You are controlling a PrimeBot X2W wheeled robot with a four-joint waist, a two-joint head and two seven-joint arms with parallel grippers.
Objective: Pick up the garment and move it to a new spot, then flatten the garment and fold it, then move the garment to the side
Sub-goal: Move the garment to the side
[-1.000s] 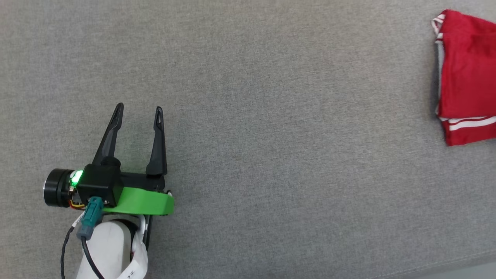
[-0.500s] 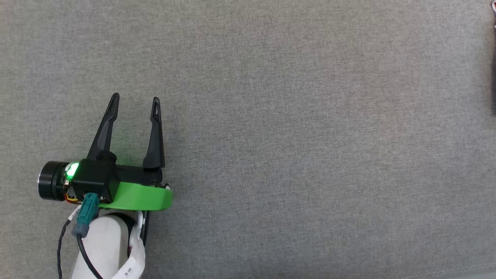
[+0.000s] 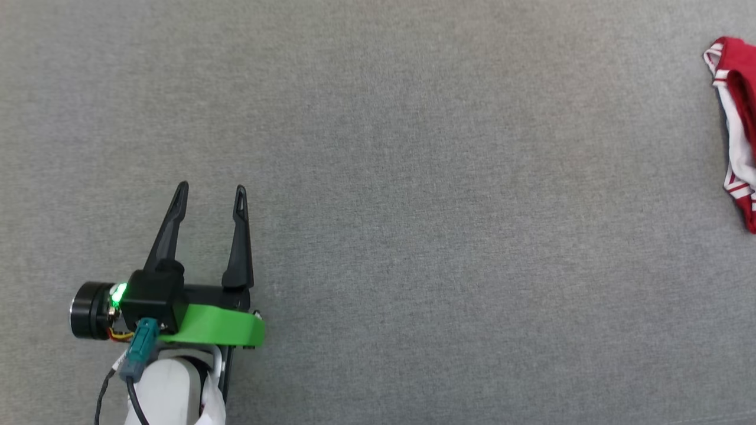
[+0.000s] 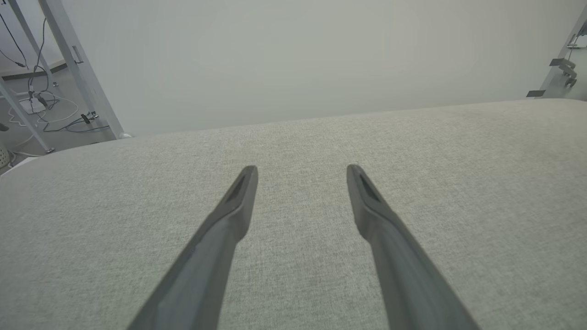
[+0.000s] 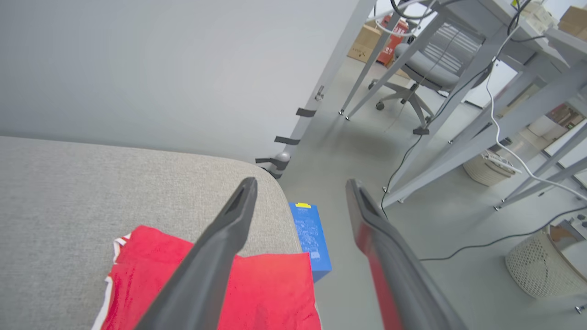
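The garment (image 3: 738,88), red with white and striped trim, lies rumpled at the far right edge of the head view, cut off by the frame. In the right wrist view the garment (image 5: 270,288) rests on the grey cushion's corner, below my right gripper (image 5: 301,181). That gripper hangs open above the garment with nothing between its fingers. My left gripper (image 3: 211,188) stands open at the lower left, far from the garment. Its fingers (image 4: 229,220) hover over bare grey fabric.
The grey fabric surface (image 3: 413,177) spans the head view. Past its rounded corner (image 5: 257,174), a blue box (image 5: 312,238) sits on the floor. Metal table legs (image 5: 440,137), an office chair (image 5: 412,68), cables and woven baskets (image 5: 541,266) stand to the right.
The head camera has shifted. The garment slid out of the right edge and is back, now with less of it showing and its edge more rumpled. The left gripper stays open.
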